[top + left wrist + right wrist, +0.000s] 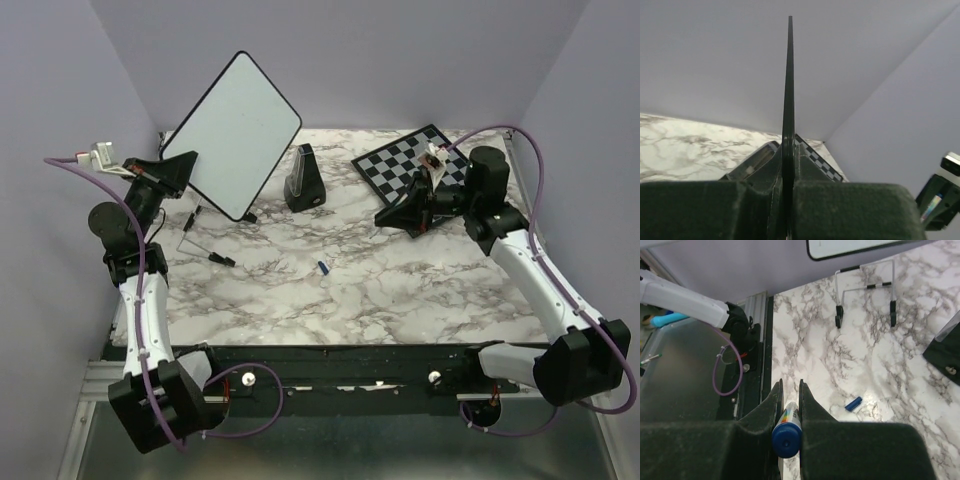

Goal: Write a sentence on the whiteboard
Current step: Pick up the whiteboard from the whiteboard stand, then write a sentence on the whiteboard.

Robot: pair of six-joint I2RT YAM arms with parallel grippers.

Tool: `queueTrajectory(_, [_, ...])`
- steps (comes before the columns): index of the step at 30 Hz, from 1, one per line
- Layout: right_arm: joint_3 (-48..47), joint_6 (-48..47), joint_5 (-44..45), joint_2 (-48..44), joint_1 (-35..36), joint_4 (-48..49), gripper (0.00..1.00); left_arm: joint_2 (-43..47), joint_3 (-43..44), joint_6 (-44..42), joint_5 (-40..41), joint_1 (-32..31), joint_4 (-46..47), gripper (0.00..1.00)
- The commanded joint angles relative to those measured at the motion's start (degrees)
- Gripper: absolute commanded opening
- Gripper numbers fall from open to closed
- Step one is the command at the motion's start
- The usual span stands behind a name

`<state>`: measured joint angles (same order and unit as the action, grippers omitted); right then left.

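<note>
Presently the whiteboard [232, 135] is clamped edge-on between the left jaws, tilted up from the bench [400, 300] with its blank face presented toward the right jaws, which grip a blue-ended marker [786, 437] between them, presumably ready to write on it

The whiteboard [232, 133] is held tilted at the far left of the surface [400, 290], its edge in the left gripper's [172, 172] jaws. A wire stand [200, 235] lies before it, and a block [303, 182] stands to its right. The chessboard [395, 160] lies far right, with the right gripper [789, 392] just before it, a marker [787, 432] in its jaws. A small cap [324, 267] lies mid-surface.
</note>
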<state>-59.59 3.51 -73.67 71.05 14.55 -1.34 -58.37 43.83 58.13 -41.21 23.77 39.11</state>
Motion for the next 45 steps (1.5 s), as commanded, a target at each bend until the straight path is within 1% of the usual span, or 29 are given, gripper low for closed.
queueTrajectory(1, [-8.40, -8.06, 5.02, -3.63, 0.13, -13.72, 0.00, 3.61, 4.85, 6.55, 5.43, -7.32, -1.76, 0.00])
queueTrajectory(3, [-13.16, -12.10, 7.65, -4.07, 0.13, -19.02, 0.01, 3.44, 5.47, 8.66, 7.45, -10.74, -2.37, 0.00])
queueTrajectory(4, [-19.27, -13.51, 8.53, -3.90, 0.04, -25.22, 0.01, 3.18, 6.43, 9.02, 8.42, -14.94, -3.16, 0.00])
queueTrajectory(6, [-25.11, -16.24, 10.46, -2.85, 0.13, -30.36, 0.01, 2.21, 7.31, 9.28, 11.83, -19.96, -4.39, 0.00])
queueTrajectory(7, [-31.40, -16.95, 11.08, -2.49, 0.13, -34.73, 0.01, 1.68, 7.84, 9.72, 12.81, -23.64, -4.48, 0.00])
queueTrajectory(8, [-33.98, -17.56, 11.35, -2.14, 0.22, -36.52, 0.00, 1.07, 8.72, 10.16, 13.95, -27.16, -4.57, 0.00])
queueTrajectory(10, [-38.82, -18.01, 13.37, -1.79, 0.22, -39.77, 0.01, -1.48, 10.04, 12.52, 16.07, -30.87, -4.83, 0.00])
queueTrajectory(11, [-41.89, -17.92, 13.81, -1.88, 0.13, -40.22, 0.01, -2.27, 11.35, 12.71, 17.12, -34.89, -4.84, 0.00])
queueTrajectory(13, [-43.50, -17.22, 16.18, -2.75, 0.22, -40.32, 0.01, -4.38, 12.67, 12.19, 21.49, -39.48, -5.19, 0.00])
queueTrajectory(14, [-43.94, -17.04, 16.88, -3.28, 0.13, -40.14, 0.01, -5.17, 14.42, 10.36, 23.00, -43.77, -5.36, 0.00])
queueTrajectory(16, [-42.46, -16.52, 20.04, -5.03, 0.31, -37.35, 0.01, -7.54, 15.93, 9.55, 27.65, -48.18, -5.98, 0.00])
queueTrajectory(18, [-39.92, -16.08, 23.37, -7.75, 0.40, -35.49, 0.00, -10.17, 16.63, 10.60, 30.21, -52.31, -4.76, 0.00])
queueTrajectory(20, [-38.24, -16.34, 24.97, -9.34, 0.66, -33.47, 0.00, -11.85, 17.33, 10.34, 32.23, -54.52, -4.75, 0.00])
queueTrajectory(24, [-34.54, -17.74, 29.88, -12.15, 1.18, -32.76, 0.01, -17.55, 17.25, 14.54, 31.72, -58.39, 1.03, 0.00])
queueTrajectory(27, [-31.65, -17.40, 32.26, -13.39, 1.10, -30.39, 0.01, -20.81, 17.60, 16.57, 32.15, -61.38, 5.08, 0.00])
queueTrajectory(29, [-29.72, -16.87, 32.54, -14.44, 1.27, -28.11, 0.01, -22.22, 17.60, 18.94, 32.86, -62.96, 7.02, 0.00])
queueTrajectory(33, [-30.05, -16.43, 32.10, -13.57, 1.27, -27.92, 0.00, -25.38, 18.21, 21.41, 33.48, -64.55, 11.06, 0.00])
queueTrajectory(36, [-30.14, -16.08, 33.06, -12.51, 1.19, -27.22, 0.00, -25.92, 18.57, 21.77, 32.25, -64.55, 11.34, 0.00])
queueTrajectory(39, [-30.75, -15.47, 32.54, -10.85, 1.27, -27.05, 0.01, -25.57, 18.13, 20.98, 31.64, -64.55, 9.32, 0.00])
queueTrajectory(42, [-32.95, -15.28, 31.66, -7.96, 1.27, -27.92, 0.01, -25.91, 16.73, 24.29, 30.32, -64.20, 10.80, 0.00])
queueTrajectory(43, [-35.65, -15.81, 31.66, -6.98, 1.27, -30.01, 0.00, -26.01, 16.81, 25.62, 29.96, -63.94, 9.42, 0.00])
queueTrajectory(45, [-37.78, -18.08, 32.53, -5.05, 1.19, -31.52, 0.01, -26.62, 18.74, 26.42, 28.30, -63.85, 5.12, 0.00])
